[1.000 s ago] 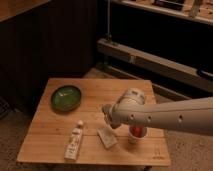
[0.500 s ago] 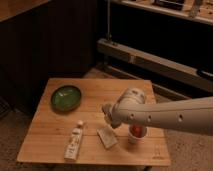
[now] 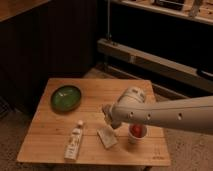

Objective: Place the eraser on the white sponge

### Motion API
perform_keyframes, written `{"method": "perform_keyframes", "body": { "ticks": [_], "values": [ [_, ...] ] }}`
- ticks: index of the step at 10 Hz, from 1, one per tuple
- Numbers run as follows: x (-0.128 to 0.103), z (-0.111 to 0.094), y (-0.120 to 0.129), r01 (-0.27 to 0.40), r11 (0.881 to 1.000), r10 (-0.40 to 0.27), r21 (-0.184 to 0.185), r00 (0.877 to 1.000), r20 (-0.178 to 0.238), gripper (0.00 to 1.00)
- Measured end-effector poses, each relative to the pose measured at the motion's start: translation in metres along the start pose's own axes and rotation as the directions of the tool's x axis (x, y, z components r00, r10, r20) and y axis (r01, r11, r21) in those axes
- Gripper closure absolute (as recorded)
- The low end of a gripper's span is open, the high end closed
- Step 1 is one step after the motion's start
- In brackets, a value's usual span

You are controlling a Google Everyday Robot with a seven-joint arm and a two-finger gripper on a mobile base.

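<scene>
The white sponge (image 3: pixel 106 136) lies flat on the wooden table (image 3: pixel 45 142), near the front edge at the middle. My gripper (image 3: pixel 108 119) hangs well above the sponge's far end, at the tip of the white arm (image 3: pixel 165 114) that reaches in from the right. The eraser does not show as a separate thing; I cannot tell whether it is in the gripper.
A green bowl (image 3: pixel 66 97) sits at the table's back left. A white tube (image 3: pixel 74 141) lies left of the sponge. A white cup (image 3: pixel 136 133) with something red in it stands right of the sponge. Dark cabinets and a shelf stand behind the table.
</scene>
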Motion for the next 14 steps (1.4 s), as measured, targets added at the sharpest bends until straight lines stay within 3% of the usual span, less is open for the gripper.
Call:
{"method": "perform_keyframes", "body": {
  "ticks": [4, 9, 14],
  "values": [
    [0.014, 0.005, 0.016, -0.004, 0.998, 0.000, -0.066, 0.998, -0.063, 0.80],
    [0.026, 0.018, 0.017, -0.036, 0.995, 0.022, -0.097, 0.990, -0.143, 0.80],
    [0.038, 0.029, 0.022, -0.042, 0.987, 0.014, -0.156, 0.983, -0.181, 0.80]
  ]
}}
